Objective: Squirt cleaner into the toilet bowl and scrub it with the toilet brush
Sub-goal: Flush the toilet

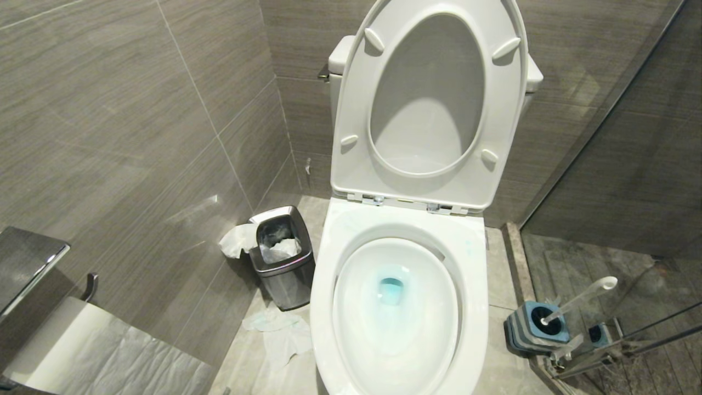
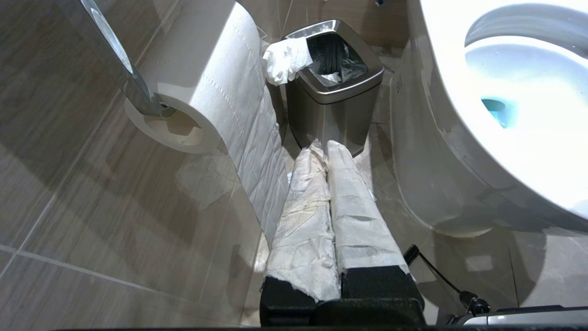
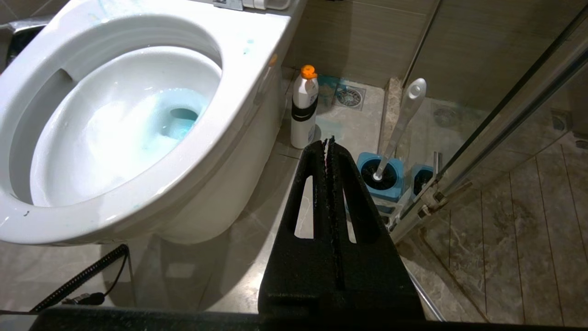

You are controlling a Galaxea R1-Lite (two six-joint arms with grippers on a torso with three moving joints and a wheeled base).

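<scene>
Right gripper point(image 3: 329, 140): black fingers pressed together, nothing between them, hanging low beside the bowl on the right, aimed toward the brush corner. Left gripper point(image 2: 327, 146): paper-wrapped fingers also together, empty, low on the left between the toilet roll point(image 2: 202, 82) and the steel waste bin point(image 2: 333, 87). Neither arm shows in the head view.

Toilet bowl point(image 1: 471, 285): largest thing here, centre of scene, glossy white, seat and lid point(image 1: 428, 104) raised against the tank. Fixed and rigid; porcelain looks slick.

Cleaner point(image 1: 390, 289): teal-blue tint pooled in the water at the basin's throat, faint blue specks on the rim. Judged: the squirting looks done, scrubbing remains.

White bottle point(image 3: 304, 108) with orange cap: upright on the floor to the right of the bowl, toward the far wall.

Toilet brush point(image 1: 578, 299): right of the bowl, near the glass partition point(image 1: 614, 120). Straight white handle with a rounded tip, leaning; head sunk in the blue-topped holder point(image 1: 535, 326), bristles hidden. Likely light and stiff, smooth plastic that could slip or twist in a pinch. Best taken on the upper handle below the tip, drawn up along its own lean so the holder does not tip or drag. The fingers must part first. The right gripper is the nearer one.
</scene>
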